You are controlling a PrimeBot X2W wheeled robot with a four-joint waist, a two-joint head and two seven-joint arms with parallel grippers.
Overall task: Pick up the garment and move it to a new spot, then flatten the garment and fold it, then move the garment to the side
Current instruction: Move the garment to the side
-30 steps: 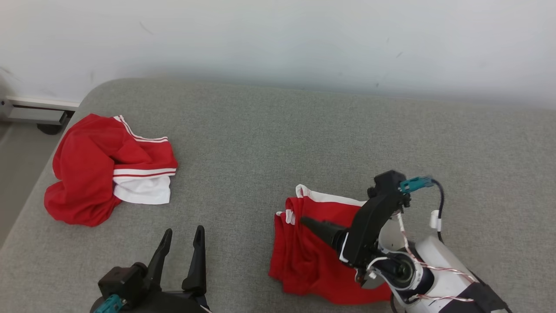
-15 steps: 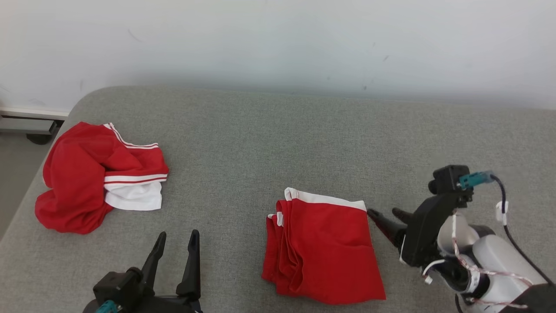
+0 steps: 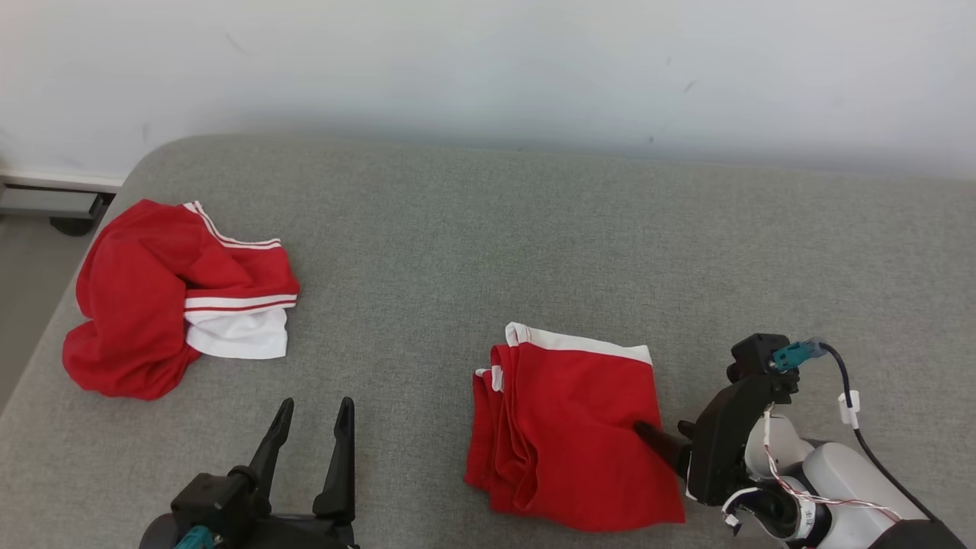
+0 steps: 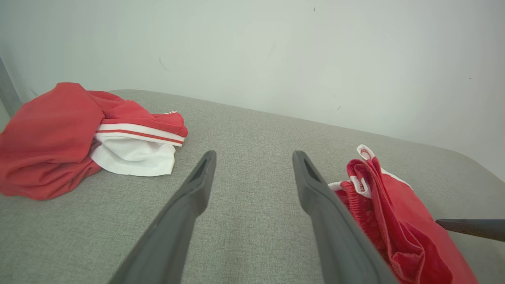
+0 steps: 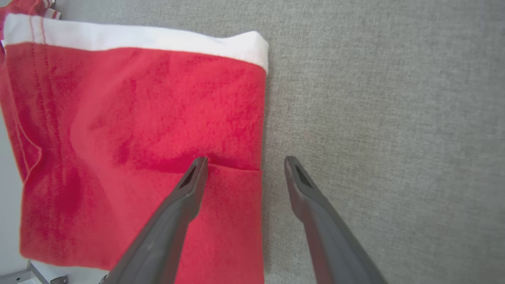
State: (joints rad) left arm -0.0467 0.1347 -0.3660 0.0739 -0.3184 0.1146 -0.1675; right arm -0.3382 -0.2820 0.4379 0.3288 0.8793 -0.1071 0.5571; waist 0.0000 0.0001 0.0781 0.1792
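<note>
A grey fabric cushion stands against a pale scuffed wall, with a crumpled red and white heap near its left edge. The garment, red with a white band along its far edge, lies folded flat at the near right. The right gripper is spread open and empty astride its right edge, one finger over red, one over grey; the left gripper hovers open and empty.

Folded garment close to bottom edge, underlayers probably hidden
</note>
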